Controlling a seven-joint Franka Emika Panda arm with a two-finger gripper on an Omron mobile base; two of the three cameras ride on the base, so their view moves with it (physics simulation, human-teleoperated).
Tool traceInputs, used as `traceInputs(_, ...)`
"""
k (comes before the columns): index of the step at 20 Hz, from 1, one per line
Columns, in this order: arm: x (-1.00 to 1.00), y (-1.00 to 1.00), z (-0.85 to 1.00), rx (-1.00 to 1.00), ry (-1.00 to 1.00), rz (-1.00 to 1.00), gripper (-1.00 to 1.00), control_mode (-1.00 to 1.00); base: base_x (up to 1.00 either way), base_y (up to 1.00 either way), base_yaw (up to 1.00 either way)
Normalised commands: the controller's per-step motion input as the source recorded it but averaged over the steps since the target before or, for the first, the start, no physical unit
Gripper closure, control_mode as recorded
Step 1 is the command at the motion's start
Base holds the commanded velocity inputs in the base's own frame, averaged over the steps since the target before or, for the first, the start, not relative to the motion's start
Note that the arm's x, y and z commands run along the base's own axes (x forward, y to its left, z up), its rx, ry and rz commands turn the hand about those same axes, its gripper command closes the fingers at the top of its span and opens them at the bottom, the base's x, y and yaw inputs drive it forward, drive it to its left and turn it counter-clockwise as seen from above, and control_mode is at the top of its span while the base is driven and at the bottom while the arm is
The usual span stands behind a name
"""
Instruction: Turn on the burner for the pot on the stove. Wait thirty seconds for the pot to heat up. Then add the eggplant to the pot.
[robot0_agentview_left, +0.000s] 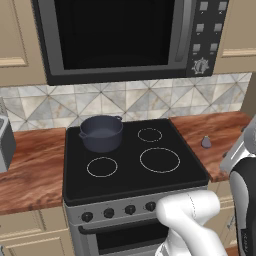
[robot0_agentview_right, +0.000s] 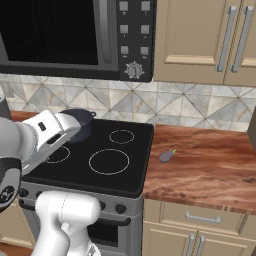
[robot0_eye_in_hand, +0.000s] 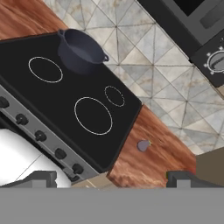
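The pot stood on the rear-left ring of the stove, left of centre in the left base view and at upper left in the hand view. No ring showed any glow, so the burner was judged not yet switched on, though the render may not indicate heat. The knobs ran along the grey front panel, at lower centre of the left base view; which knob serves the pot's ring could not be determined. The eggplant lay on the wooden counter, just beside the stove's edge, right of centre in the right base view and well apart from the pot. All three steps therefore appeared to remain: burner, wait, transfer.

The arm was folded close above the stove front, its white forearm crossing the left edge of the right base view. The gripper looked down over the cooktop from above, with its jaws spread wide and nothing between them.
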Motion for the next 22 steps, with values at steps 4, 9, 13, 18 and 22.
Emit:
traceInputs(4, 0.14, -0.37, 0.00, 0.09, 0.02, -0.11, -1.00, -1.00, 0.00, 0.00, 0.00)
traceInputs(9, 0.18, -0.31, -0.02, 0.04, 0.06, -0.11, -1.00, -1.00, 0.00, 0.00, 0.00)
traceInputs(13, 0.06, -0.23, -0.02, 0.03, 0.09, -0.14, -1.00, -1.00, 0.00, 0.00, 0.00)
traceInputs(18, 0.02, -0.34, -0.06, 0.08, 0.04, -0.16, -1.00, -1.00, 0.00, 0.00, 0.00)
traceInputs(22, 0.00, -0.14, -0.21, 0.18, 0.01, -0.15, -1.00, -1.00, 0.00, 0.00, 0.00)
